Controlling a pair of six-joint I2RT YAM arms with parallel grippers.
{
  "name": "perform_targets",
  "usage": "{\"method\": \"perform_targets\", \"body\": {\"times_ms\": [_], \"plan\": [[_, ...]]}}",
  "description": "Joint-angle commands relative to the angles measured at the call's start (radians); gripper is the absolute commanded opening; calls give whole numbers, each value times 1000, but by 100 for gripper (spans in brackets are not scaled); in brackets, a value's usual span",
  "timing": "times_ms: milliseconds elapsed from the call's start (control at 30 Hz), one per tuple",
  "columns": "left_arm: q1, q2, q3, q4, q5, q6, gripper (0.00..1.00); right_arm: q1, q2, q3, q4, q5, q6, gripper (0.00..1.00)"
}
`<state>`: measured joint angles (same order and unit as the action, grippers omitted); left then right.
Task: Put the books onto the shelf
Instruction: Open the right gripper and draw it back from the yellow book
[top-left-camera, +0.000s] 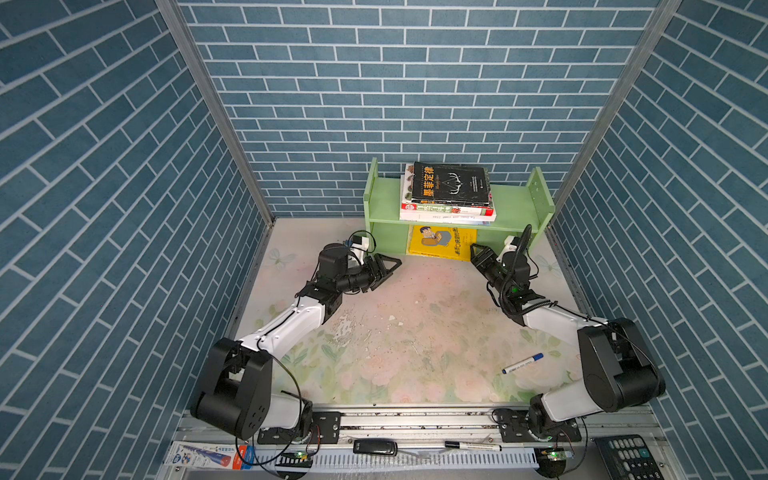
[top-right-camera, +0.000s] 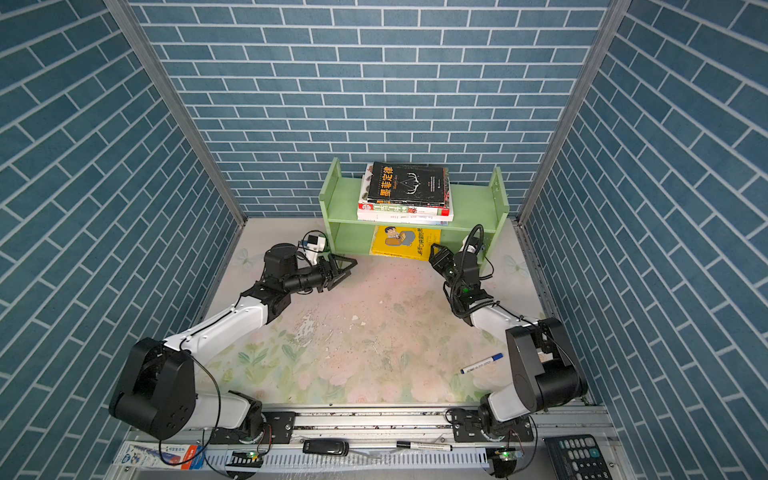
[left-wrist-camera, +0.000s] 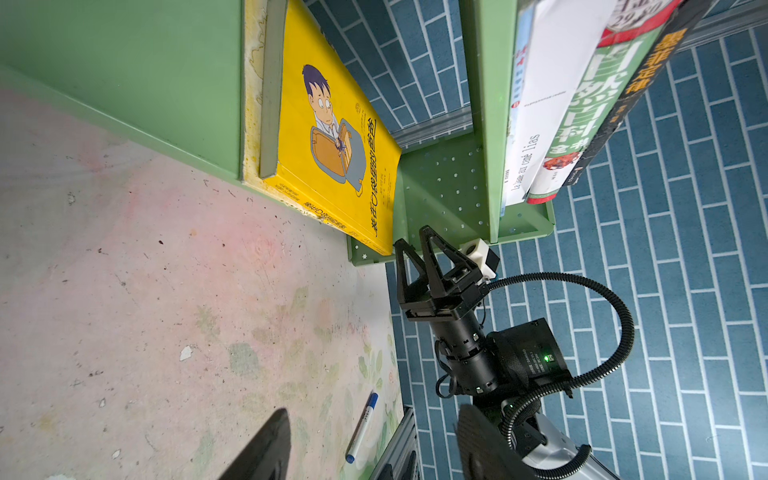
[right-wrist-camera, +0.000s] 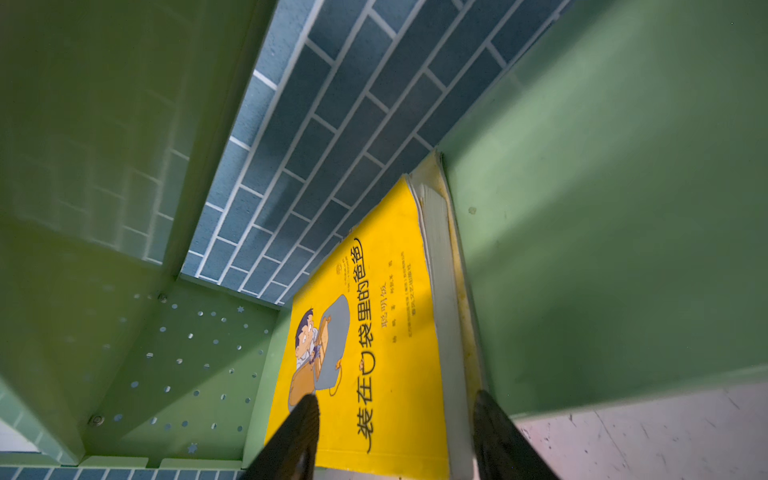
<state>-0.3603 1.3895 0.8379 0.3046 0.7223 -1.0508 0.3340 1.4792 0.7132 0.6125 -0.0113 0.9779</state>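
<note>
At the far side of the table (top-left-camera: 415, 332), the green shelf (top-left-camera: 515, 208) holds a pile of books on top, with the black book (top-left-camera: 451, 183) highest. The yellow cartoon-man book (top-left-camera: 442, 242) lies flat on the low level, and its near edge seems to poke out a little. The right fingers (right-wrist-camera: 301, 432) are apart around its near right corner, likely to push it in. The left fingers (top-left-camera: 390, 262) are apart and empty, near the shelf's left side.

Bright even light in both top views, straight lines bowed toward edges, soft shadows, shelf (right-wrist-camera: 602, 249) interior dim, blurred close up.
</note>
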Motion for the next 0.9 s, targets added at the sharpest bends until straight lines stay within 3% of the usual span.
{"method": "perform_targets", "body": {"times_ms": [0, 300, 533, 867], "plan": [[-2, -1, -5, 17, 5, 3, 65, 5, -69, 22, -101, -2, -11, 59], [-2, 24, -2, 52, 8, -17, 65, 23, -200, 48, -437, -29, 136, 58], [-3, 33, 2, 56, 11, -17, 65, 23, -209, 75, -482, -115, 163, 57], [-3, 16, -18, 59, 6, -21, 65, 25, -145, 163, -577, -132, 208, 54]]}}
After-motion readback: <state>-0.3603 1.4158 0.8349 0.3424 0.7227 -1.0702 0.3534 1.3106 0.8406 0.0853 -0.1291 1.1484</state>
